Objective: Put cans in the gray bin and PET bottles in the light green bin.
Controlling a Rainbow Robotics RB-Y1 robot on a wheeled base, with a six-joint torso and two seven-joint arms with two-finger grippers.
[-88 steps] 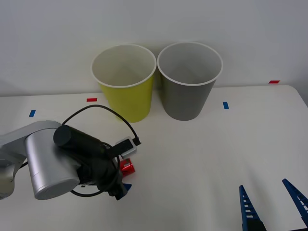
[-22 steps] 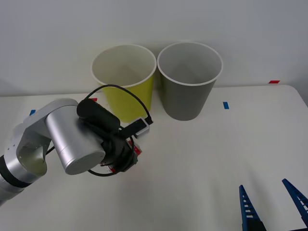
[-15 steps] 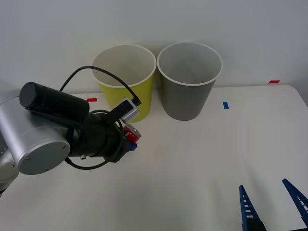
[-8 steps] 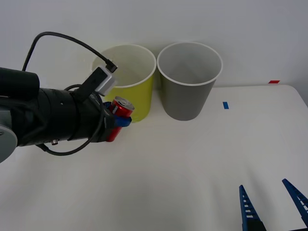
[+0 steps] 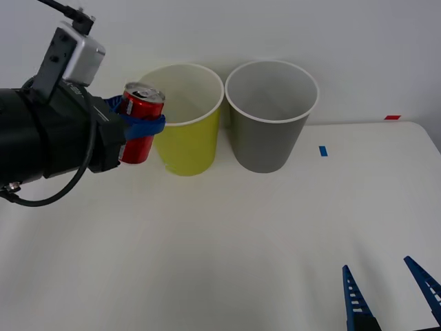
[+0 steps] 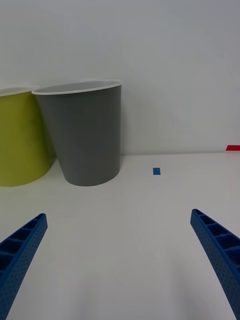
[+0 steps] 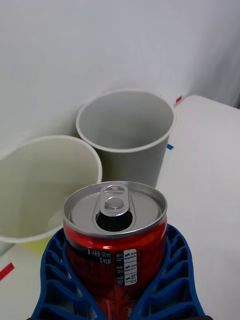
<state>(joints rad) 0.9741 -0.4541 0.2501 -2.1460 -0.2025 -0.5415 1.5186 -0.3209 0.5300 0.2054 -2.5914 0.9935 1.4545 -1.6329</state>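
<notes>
- The left gripper [image 5: 141, 127] is raised above the table at the robot's left, and its blue ribbed fingers [image 7: 172, 270] are clamped around the red can [image 5: 140, 123].
- The can stands upright in that grip, with its silver top and pull tab facing up; the opening in the lid shows dark in the left wrist view [image 7: 116, 240]. A white label patch with small print sits on its side between the two fingers.
- In the front view the can is held in the air just to the left of the light green bin [image 5: 182, 131], about level with that bin's white rim and not over its opening.
- The light green bin stands upright on the white table [image 5: 262, 234], and the gray bin [image 5: 270, 124] stands upright just to its right, the two rims nearly touching.
- Seen from the left wrist, the gray bin [image 7: 127, 132] lies beyond the can and the light green bin [image 7: 45, 185] beside it; both insides look pale.
- Small blue and red tape marks lie on the table near the bins; a blue one [image 5: 323, 150] sits to the right of the gray bin.
- The right gripper [image 5: 389, 293] is low at the near right edge of the table, well apart from the bins, its blue fingers [image 6: 20, 250] spread wide with nothing between them.
</notes>
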